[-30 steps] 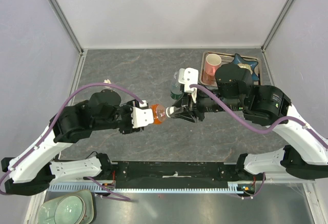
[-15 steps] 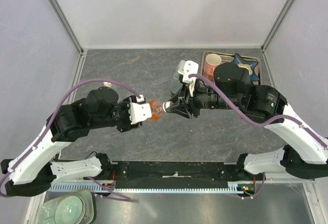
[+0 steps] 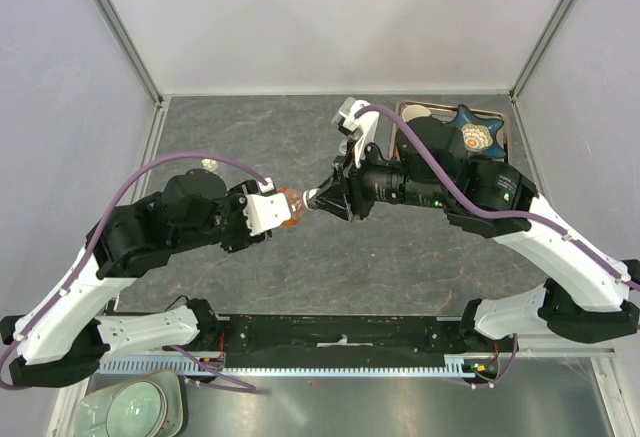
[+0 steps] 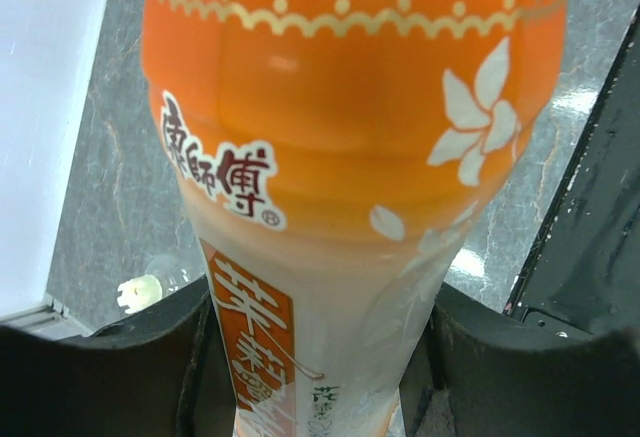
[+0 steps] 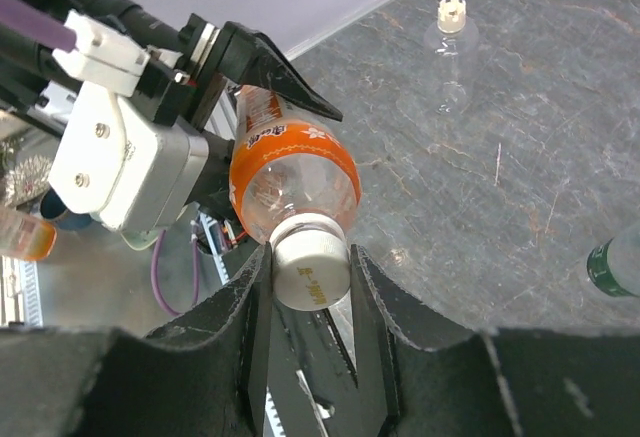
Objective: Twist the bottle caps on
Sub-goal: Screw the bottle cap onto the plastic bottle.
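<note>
An orange-label bottle [image 4: 340,157] is held off the table, lying sideways, with my left gripper [image 4: 320,367] shut round its lower body. In the top view this bottle [image 3: 288,207] sits between both grippers. Its white bottle cap [image 5: 310,269] sits on the neck, with my right gripper [image 5: 308,287] shut on it, fingers on either side. A tiny clear bottle [image 5: 452,52] stands on the table with a white cap [image 5: 453,12] on top; it also shows in the left wrist view [image 4: 140,292]. A green-label bottle [image 5: 615,262] shows at the right wrist view's edge.
A tray [image 3: 404,109] at the back right holds a blue star-shaped thing [image 3: 472,135], mostly in view beside my right arm. Stacked pale bowls [image 3: 130,407] sit below the table's near left edge. Grey walls close in the left, back and right sides.
Both grippers have shifted left and slightly back with the orange bottle between them. The right wrist has rolled round while staying shut on the cap.
</note>
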Tool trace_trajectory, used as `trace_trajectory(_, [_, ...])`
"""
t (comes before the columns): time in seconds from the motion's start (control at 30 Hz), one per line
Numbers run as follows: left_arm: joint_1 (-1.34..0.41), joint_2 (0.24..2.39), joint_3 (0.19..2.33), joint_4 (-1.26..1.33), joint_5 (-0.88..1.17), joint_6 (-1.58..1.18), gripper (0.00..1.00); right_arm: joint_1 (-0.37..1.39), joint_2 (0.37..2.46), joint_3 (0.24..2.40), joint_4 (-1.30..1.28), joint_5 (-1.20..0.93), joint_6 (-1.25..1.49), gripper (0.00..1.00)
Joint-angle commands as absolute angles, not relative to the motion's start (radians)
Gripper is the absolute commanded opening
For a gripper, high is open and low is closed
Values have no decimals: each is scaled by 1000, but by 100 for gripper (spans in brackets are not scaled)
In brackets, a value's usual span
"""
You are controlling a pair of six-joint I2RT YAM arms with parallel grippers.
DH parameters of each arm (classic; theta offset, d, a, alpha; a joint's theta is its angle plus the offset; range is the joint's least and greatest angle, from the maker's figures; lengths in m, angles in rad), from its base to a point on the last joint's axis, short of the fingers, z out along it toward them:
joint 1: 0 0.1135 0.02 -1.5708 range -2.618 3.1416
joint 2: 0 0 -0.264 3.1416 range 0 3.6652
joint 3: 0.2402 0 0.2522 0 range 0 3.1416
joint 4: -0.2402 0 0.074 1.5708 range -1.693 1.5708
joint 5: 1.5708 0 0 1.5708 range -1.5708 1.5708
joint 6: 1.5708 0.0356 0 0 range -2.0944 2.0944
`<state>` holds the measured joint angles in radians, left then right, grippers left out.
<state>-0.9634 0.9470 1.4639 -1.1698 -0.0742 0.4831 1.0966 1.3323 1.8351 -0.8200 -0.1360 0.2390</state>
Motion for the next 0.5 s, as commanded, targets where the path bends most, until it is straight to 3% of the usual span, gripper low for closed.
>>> trace_trajectory(0.0, [-948, 957, 1503, -825, -162, 379, 52, 1134, 1400, 1842, -891, -167, 362, 4])
trace_trajectory(0.17, [-940, 950, 1471, -819, -192, 364, 52, 1134, 1413, 1878, -945, -51, 399, 0])
trace_trajectory(0.47, [-940, 956, 1457, -810, -141, 333, 49, 1134, 1460, 1902, -954, -49, 509, 0])
